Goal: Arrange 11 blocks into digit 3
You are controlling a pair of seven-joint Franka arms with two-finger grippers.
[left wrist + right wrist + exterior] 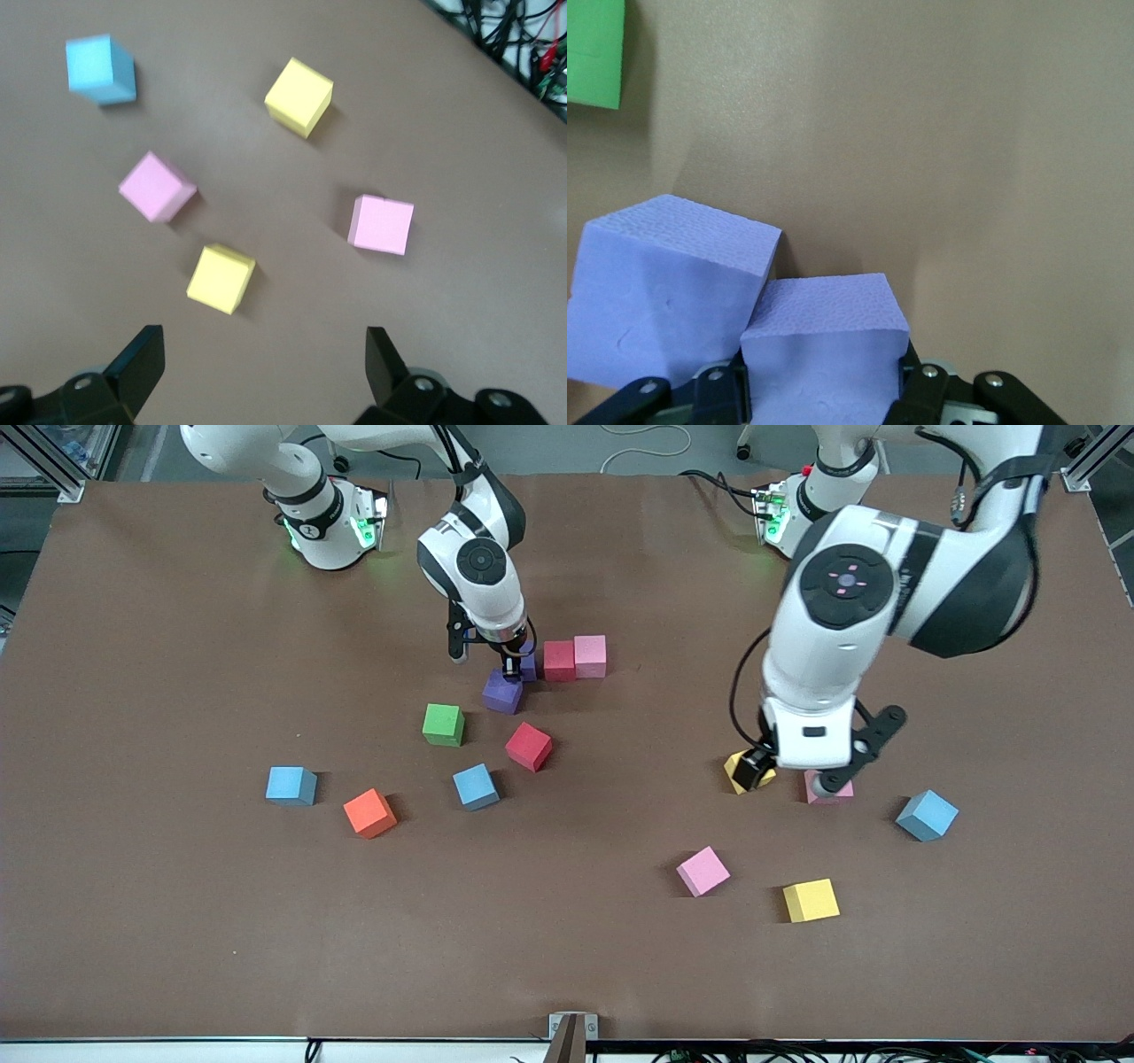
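Front view — brown table [177, 921] — grey floor [549, 447] above it.

both arms are showing glossy white shells with black joint bands and round black caps; black cables are looping beside the wrists, green lights are glowing on the bases, and silver screws are dotting the black fingers.
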